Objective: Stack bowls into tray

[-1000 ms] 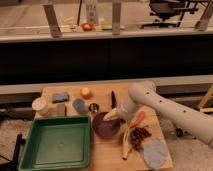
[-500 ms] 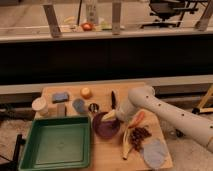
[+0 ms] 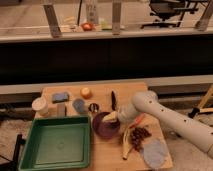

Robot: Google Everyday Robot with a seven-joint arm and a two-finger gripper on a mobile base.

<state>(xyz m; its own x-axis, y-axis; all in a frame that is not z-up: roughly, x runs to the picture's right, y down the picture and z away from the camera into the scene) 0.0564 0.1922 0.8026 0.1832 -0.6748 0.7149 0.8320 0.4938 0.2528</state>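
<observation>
Purple plastic: one bowl (image 3: 104,126) sits just below and left of my gripper (image 3: 113,117), which hangs at its upper right rim. Whether I grip that rim, I cannot tell. One green tray (image 3: 56,143) lies further left of my gripper, beside the bowl. One banana (image 3: 125,144) and one grey lid (image 3: 154,152) lie to my lower right. My arm hides anything behind it. No writing is readable.
</observation>
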